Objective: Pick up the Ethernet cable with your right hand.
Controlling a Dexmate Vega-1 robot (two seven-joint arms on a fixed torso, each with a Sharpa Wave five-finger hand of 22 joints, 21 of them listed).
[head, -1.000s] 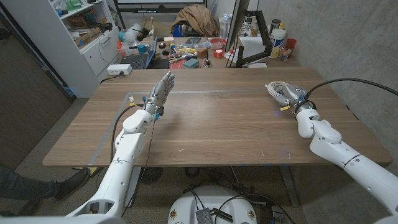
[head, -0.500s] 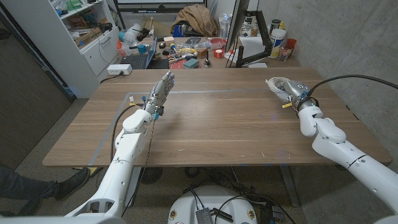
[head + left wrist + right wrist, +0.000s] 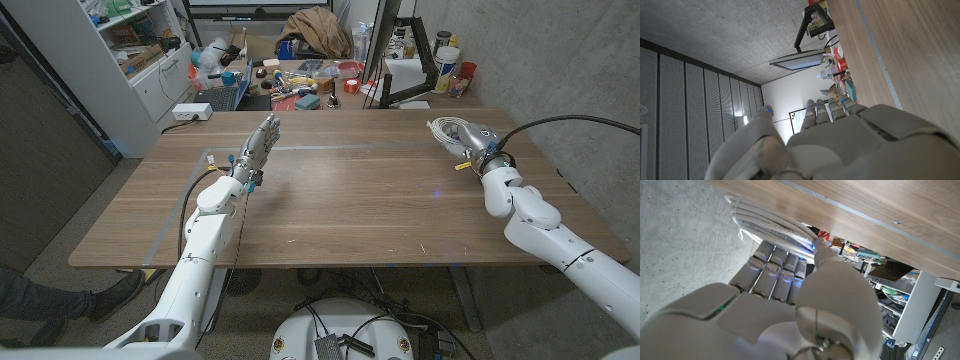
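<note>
The Ethernet cable (image 3: 443,128) is a white coiled bundle near the table's far right edge. My right hand (image 3: 474,140) is on it from the near side. In the right wrist view the coil (image 3: 770,227) sits between the thumb and the fingers of my right hand (image 3: 790,290), and the thumb tip presses on its strands. My left hand (image 3: 260,145) is held level above the far left part of the table, fingers straight and holding nothing. The left wrist view shows the palm side of that left hand (image 3: 840,135).
A pale tape line (image 3: 330,148) runs across the far part of the wooden table (image 3: 340,210). Behind the far edge are a black monitor stand (image 3: 405,90), bottles (image 3: 447,68), a white box (image 3: 192,112) and assorted clutter. A concrete wall is close on the right.
My right hand has moved up, and the cable coil has shifted the same way with it. The left arm has stayed still.
</note>
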